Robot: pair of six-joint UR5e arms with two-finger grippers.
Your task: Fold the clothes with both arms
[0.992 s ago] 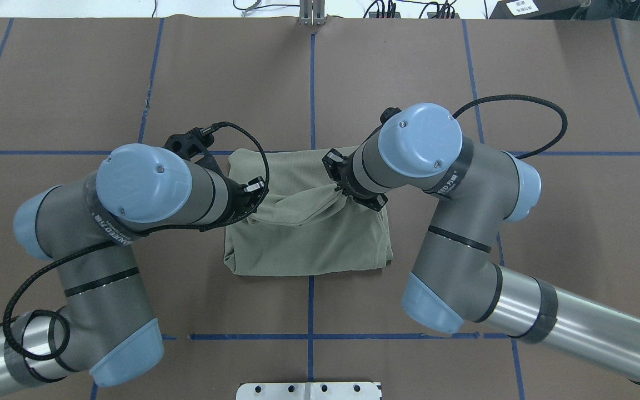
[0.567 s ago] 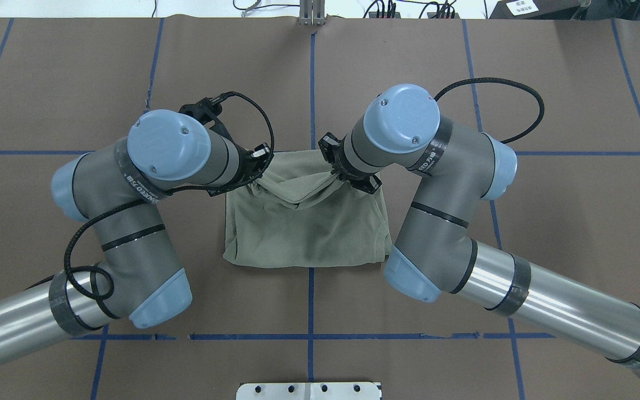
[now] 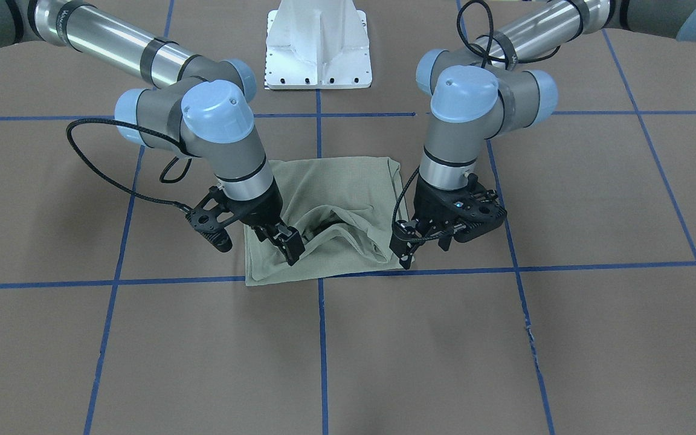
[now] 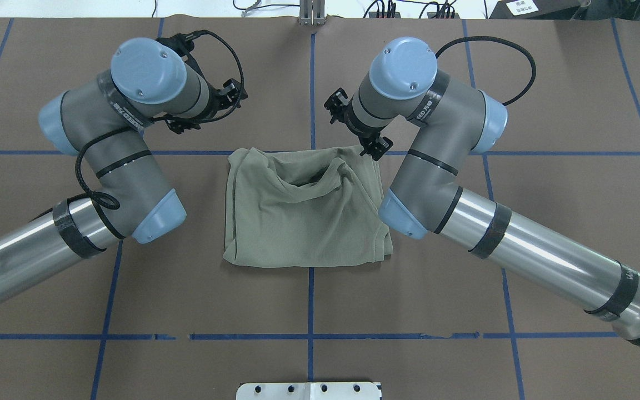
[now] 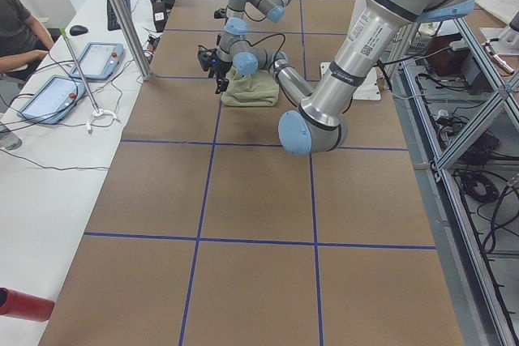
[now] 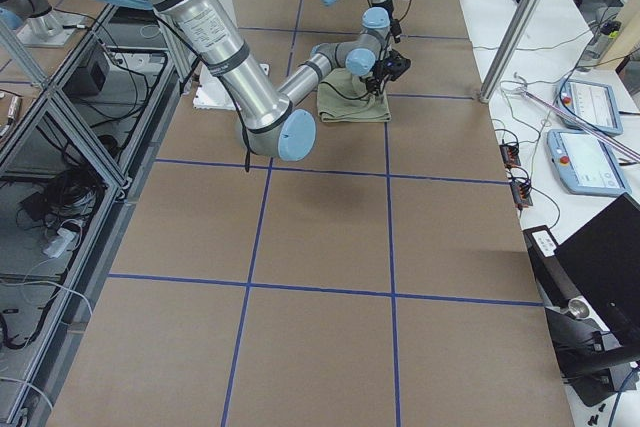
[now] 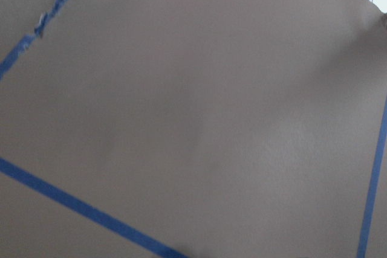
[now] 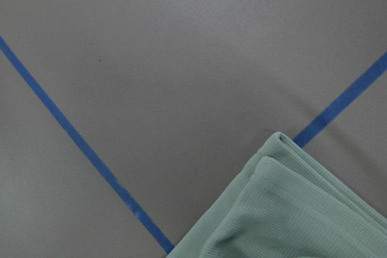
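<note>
1 sage-green shirt (image 4: 303, 222) lies rumpled on the table (image 4: 198, 294), left claw (image 3: 406, 251) and right claw (image 3: 290, 248), 2 in all, at its far edge, grip and opening I cannot tell.

Brown table (image 4: 575, 222) gridded with blue tape (image 4: 310, 311), white desk (image 5: 32, 200) alongside holding tablets (image 5: 53, 96)

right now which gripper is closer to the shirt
the right gripper, just past the far edge of the sage-green shirt; the left gripper is farther off
</note>
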